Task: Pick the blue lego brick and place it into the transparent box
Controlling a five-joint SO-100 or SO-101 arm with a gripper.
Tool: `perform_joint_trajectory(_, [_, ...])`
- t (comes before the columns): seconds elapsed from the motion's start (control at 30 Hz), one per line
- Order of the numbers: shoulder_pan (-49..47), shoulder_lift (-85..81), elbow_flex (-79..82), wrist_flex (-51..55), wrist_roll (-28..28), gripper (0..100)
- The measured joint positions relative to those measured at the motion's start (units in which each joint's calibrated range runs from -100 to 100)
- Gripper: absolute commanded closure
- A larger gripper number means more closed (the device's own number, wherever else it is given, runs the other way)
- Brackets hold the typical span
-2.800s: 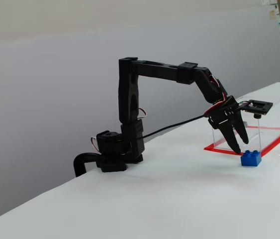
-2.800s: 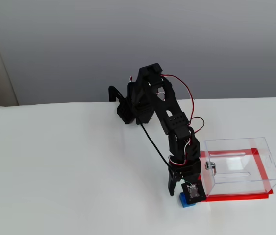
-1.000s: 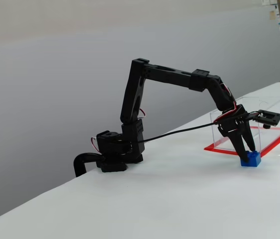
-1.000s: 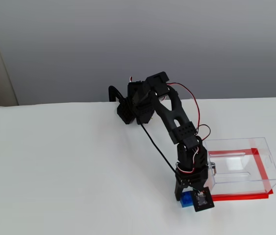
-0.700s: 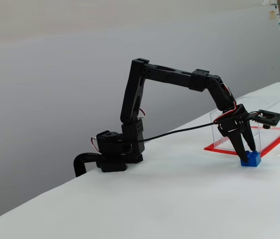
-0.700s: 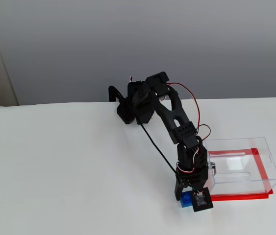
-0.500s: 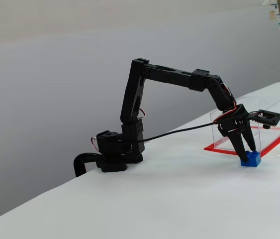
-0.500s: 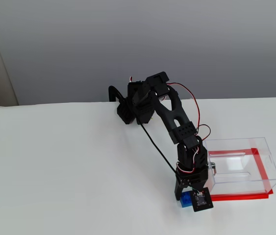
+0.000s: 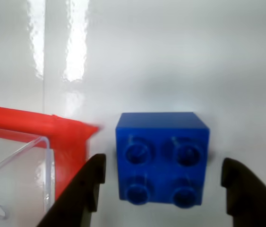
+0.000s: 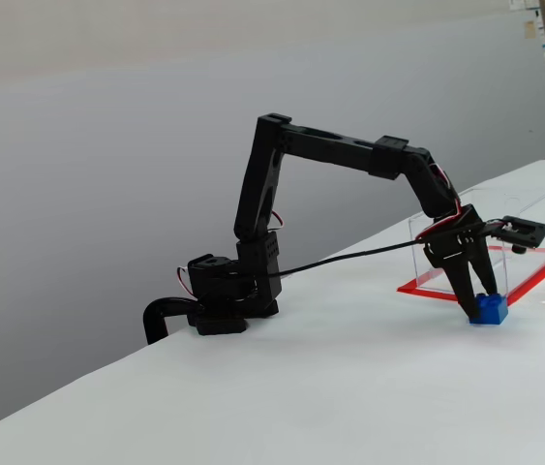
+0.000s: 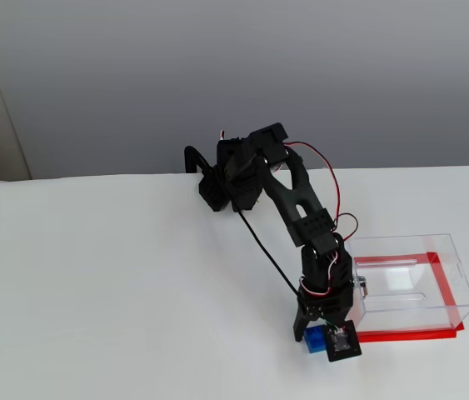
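White and glossy, the table [image 10: 349, 387] runs up to a plain grey wall [image 10: 107, 145], and the black arm [image 10: 335, 150] reaches from its clamped base at the table's edge, out and down toward the near corner of the transparent box [image 11: 409, 283].

The blue lego brick [image 9: 161, 157] sits flat on the table, studs up, outside the box and just beside the corner of its red base sheet [image 9: 52, 130]. In the wrist view four round studs face the camera and the brick lies squarely between the two dark fingertips [image 9: 88, 187], which enter from the bottom edge, one on each side. The gripper [image 9: 163, 182] is spread wider than the brick: a strip of white table shows between each fingertip and the brick's side, narrow on that view's left, broader on its right. Neither tip touches it.

In a fixed view from the side, the gripper [image 10: 479, 308] points steeply down, its tips level with the brick [image 10: 488, 309] and close to the table. In a fixed view from above, the wrist camera module hides only the brick's right edge; most of the brick [image 11: 313, 337] shows at its left. The clear box stands on its red sheet, a small silver lock [image 11: 361, 286] on the wall facing the arm.
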Motion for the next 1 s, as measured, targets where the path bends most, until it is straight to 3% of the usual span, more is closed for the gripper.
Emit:
perform_joint_trajectory(0.33, [0.64, 1.27, -0.18, 0.0, 0.0, 74])
perform_joint_trajectory(0.57, [0.64, 1.27, -0.18, 0.0, 0.0, 85])
perform_joint_trajectory(1.0, [0.75, 1.27, -0.18, 0.0, 0.0, 85])
